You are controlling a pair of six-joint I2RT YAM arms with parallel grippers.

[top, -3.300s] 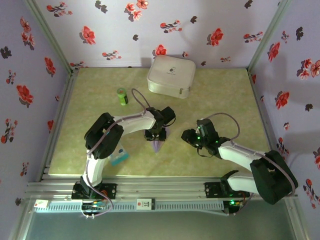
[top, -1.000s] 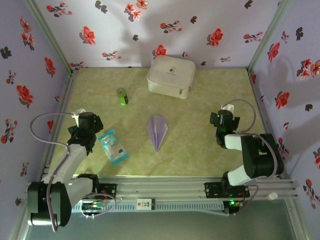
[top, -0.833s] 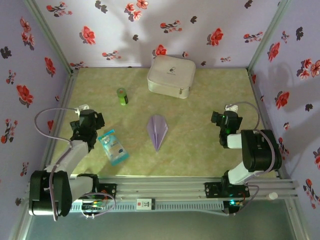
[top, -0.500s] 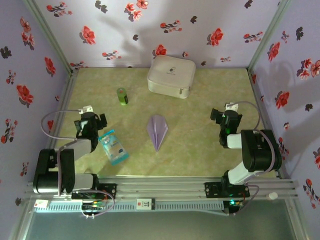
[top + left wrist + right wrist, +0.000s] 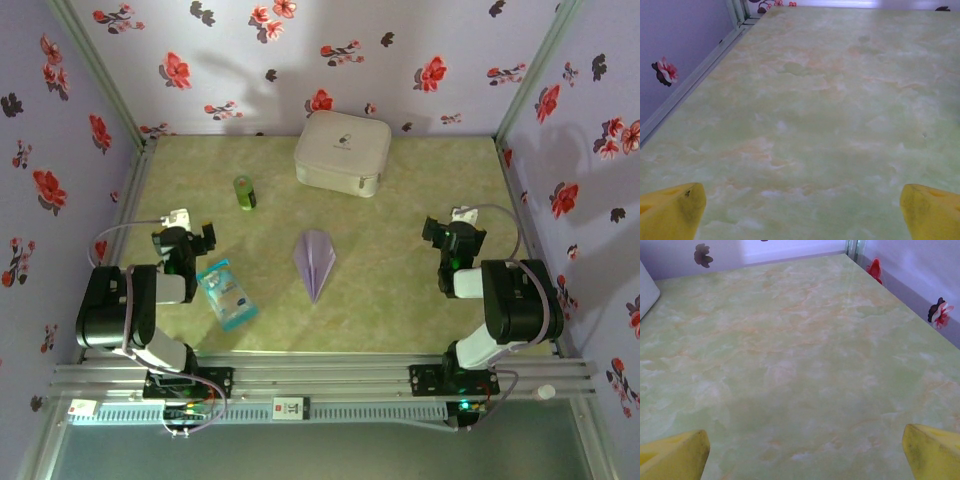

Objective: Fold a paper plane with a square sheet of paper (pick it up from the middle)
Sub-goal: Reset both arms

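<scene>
1. Paper plane point(image 5: 316, 262): lies flat on the green marbled table point(image 5: 420, 190) near its centre in the top view. It is a narrow lavender dart with a centre crease, and its pointed nose is directed toward 6 o'clock. Nothing touches it.

2. Left gripper point(image 5: 188, 232): positioned at 9 o'clock from the plane and well apart from it, near the left wall. The jaws are spread wide and hold nothing. In the left wrist view the 2 yellow fingertips point(image 5: 671, 212) sit at the lower corners, with bare table between them.

3. Right gripper point(image 5: 455, 228): positioned at 3 o'clock from the plane, well apart from it. The jaws are spread wide and hold nothing. In the right wrist view the 2 yellow fingertips point(image 5: 935, 450) frame bare table, and a corner of the white case point(image 5: 646, 287) shows at the left edge.

4. Other items, referenced from the plane:
- White case point(image 5: 342, 152): at 12 o'clock, near the back wall.
- Small green cylinder point(image 5: 245, 192): at 10 o'clock, standing on the table.
- Blue-and-white packet point(image 5: 224, 293): at 8 o'clock, just beside the left arm.
</scene>
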